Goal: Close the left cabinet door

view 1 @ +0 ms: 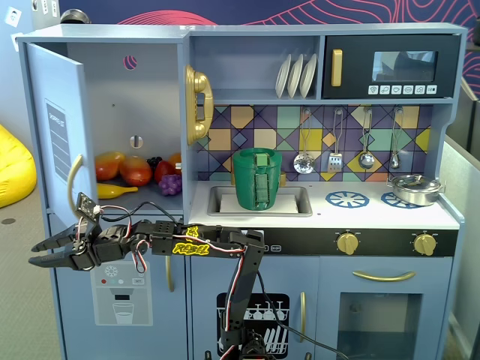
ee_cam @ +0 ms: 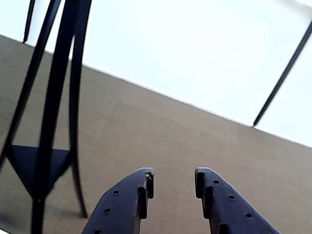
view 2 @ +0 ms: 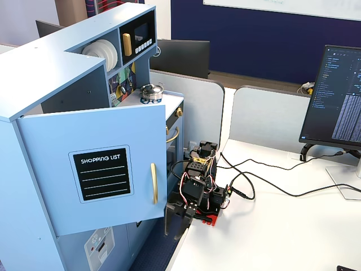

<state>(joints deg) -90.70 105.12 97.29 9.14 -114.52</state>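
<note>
The left cabinet door (view 1: 56,127) is light blue and stands swung wide open to the left. Its outer face with the black "SHOPPING LIST" panel (view 2: 102,174) and the gold handle (view 2: 153,183) shows in a fixed view from the side. My black arm stretches left from its base (view 1: 244,330). My gripper (view 1: 34,253) is open and empty, below the door's lower edge and out in front of the cabinet. It does not touch the door. In the wrist view the gripper (ee_cam: 173,176) points at brown carpet with nothing between the jaws. The door is out of that view.
Toy fruit (view 1: 135,172) lies inside the open compartment. The lower door with the dispenser graphic (view 1: 122,292) is shut. A green basket (view 1: 259,178) sits in the sink, a pot (view 1: 416,189) on the stove. Cables (view 2: 254,186) and a monitor (view 2: 338,96) are on the white desk. Black tripod legs (ee_cam: 53,112) show in the wrist view.
</note>
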